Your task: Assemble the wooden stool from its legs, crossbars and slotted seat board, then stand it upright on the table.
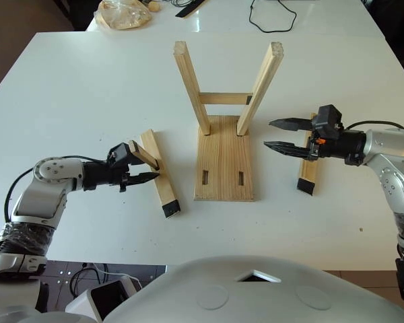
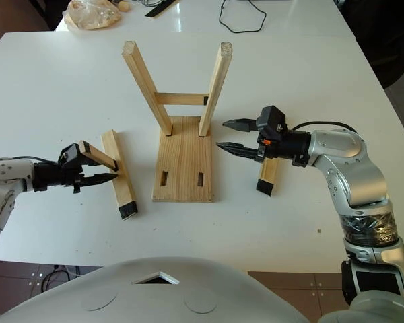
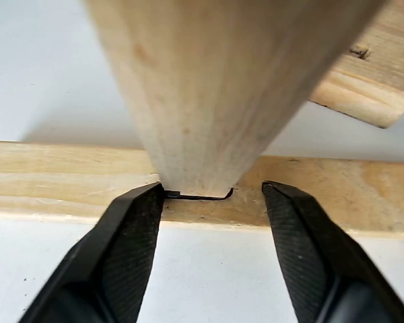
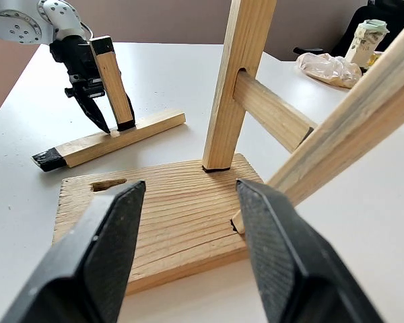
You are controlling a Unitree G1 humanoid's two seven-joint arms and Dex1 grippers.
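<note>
beside the seat board (image 1: 222, 161), right claw (image 1: 267, 133) open.

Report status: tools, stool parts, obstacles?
Left tool open at crossbar of loose leg. Right tool open, empty, beside seat board. Board flat, two legs fitted, two slots free. Fourth leg under right arm.

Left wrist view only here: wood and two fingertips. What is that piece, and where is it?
Observer: A leg with a stub crossbar in it, lying on the table left of the seat board.
Operator: Board state?
Observer: Two standing legs, joined by a rung, sit in its far end; the two near slots are empty.
Operator: Right arm?
Observer: The right gripper is open at the board's right edge; a loose leg lies on the table under that arm.
</note>
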